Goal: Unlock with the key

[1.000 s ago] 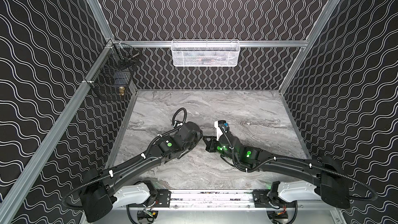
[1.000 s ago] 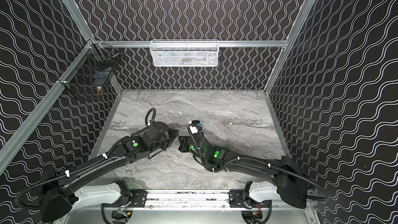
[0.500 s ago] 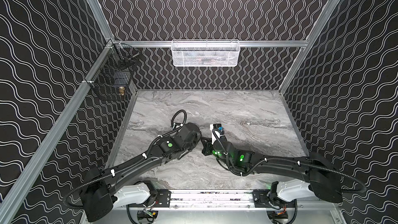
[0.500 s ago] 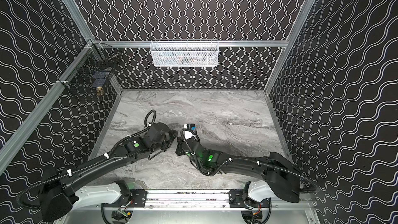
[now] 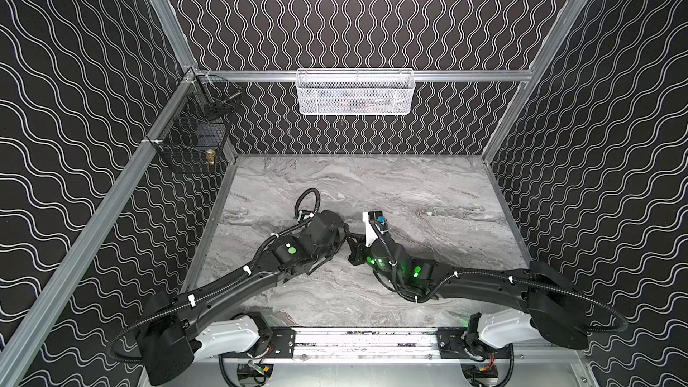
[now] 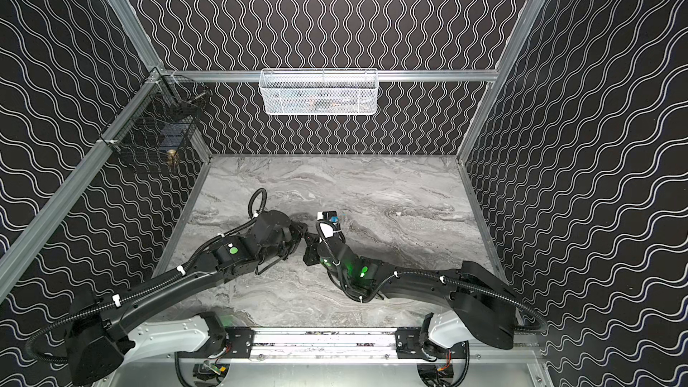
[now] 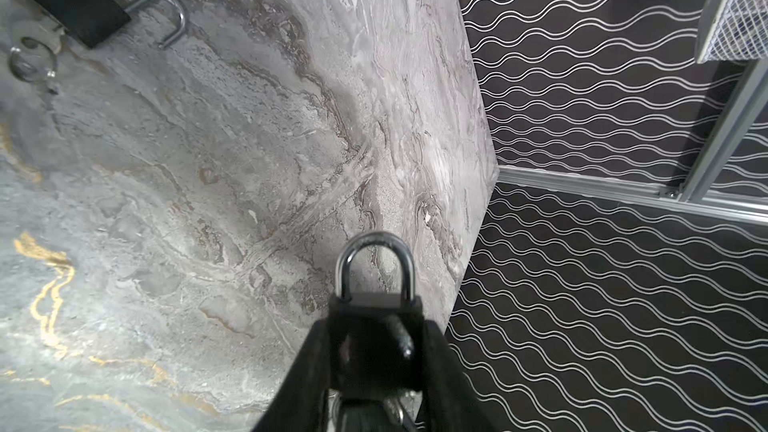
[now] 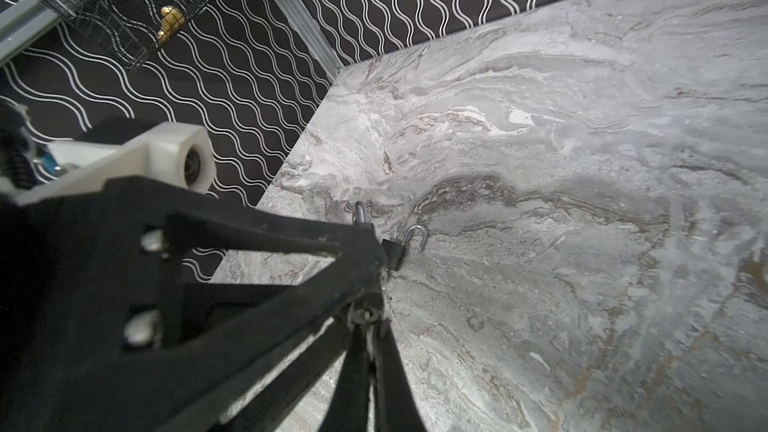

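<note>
My left gripper [image 7: 376, 328] is shut on a black padlock [image 7: 374, 347], gripping its body by both sides. Its silver shackle [image 7: 376, 257] is closed and sticks out past the fingertips. My right gripper [image 8: 370, 328] is shut on a small silver key [image 8: 365, 314], which it holds against the bottom of the held padlock. I cannot tell whether the key is in the keyhole. In both top views the left gripper [image 5: 344, 241] [image 6: 302, 237] and the right gripper [image 5: 352, 251] [image 6: 309, 245] meet tip to tip well above the marble table [image 5: 428, 188].
A second black padlock [image 7: 72, 2] [image 8: 394, 252] with its shackle open lies on the table beside a key ring [image 7: 33, 64]. A white mesh basket [image 5: 355, 93] hangs on the back wall. A black wire basket [image 5: 193, 139] with a brass piece [image 5: 210, 154] hangs on the left wall.
The right arm has moved only a little, turning its gripper slightly beside the left gripper. The left arm has hardly moved and keeps its hold on the padlock.
</note>
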### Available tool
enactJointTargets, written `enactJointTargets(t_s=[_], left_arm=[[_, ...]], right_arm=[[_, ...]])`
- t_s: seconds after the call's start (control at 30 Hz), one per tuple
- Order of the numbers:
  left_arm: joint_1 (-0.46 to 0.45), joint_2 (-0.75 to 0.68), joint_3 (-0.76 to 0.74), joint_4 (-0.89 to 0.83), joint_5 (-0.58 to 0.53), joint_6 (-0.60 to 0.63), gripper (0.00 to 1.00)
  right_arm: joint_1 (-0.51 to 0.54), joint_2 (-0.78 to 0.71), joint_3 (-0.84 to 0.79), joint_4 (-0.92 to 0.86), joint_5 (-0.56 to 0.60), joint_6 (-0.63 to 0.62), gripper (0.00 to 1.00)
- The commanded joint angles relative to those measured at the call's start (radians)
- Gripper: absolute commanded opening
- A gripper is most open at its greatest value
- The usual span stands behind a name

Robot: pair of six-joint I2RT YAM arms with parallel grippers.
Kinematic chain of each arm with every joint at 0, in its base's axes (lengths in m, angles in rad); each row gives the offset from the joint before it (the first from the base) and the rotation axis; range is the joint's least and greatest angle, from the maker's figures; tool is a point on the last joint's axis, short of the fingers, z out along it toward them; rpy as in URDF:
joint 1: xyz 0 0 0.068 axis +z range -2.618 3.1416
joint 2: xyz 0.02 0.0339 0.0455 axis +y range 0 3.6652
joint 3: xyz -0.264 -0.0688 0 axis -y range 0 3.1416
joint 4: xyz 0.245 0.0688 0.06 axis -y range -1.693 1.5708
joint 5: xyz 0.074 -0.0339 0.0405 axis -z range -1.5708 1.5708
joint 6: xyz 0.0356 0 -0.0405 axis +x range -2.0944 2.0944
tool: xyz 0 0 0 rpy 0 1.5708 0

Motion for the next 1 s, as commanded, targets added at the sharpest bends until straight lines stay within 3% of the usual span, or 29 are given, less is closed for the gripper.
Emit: enactJointTargets(t_s=[0.0,0.1,0.2,0.5,0.63,0.97], left_arm=[[-0.013,-0.011,0.010,0.068,0.217,0.034,0.00],[-0.003,-0.015,0.009,0.046,0.187,0.046,0.00],[0.017,-0.011,0.011,0.036,0.171,0.066,0.00],[0.043,-0.016,0.029,-0.030,0.061,0.112,0.00],[0.045,-0.020,0.026,-0.040,0.048,0.112,0.00],[0.045,-0.017,0.028,-0.040,0.041,0.115,0.00]], right_arm=[[-0.001,-0.009,0.050,0.139,-0.128,-0.028,0.00],[-0.001,-0.037,0.036,0.101,-0.111,-0.028,0.02],[-0.001,-0.081,0.002,0.084,-0.094,-0.026,0.12],[0.001,-0.169,-0.013,-0.044,-0.083,-0.010,0.28],[-0.001,-0.200,-0.015,-0.088,-0.034,0.048,0.29],[-0.056,-0.144,0.066,-0.215,-0.101,0.175,0.26]])
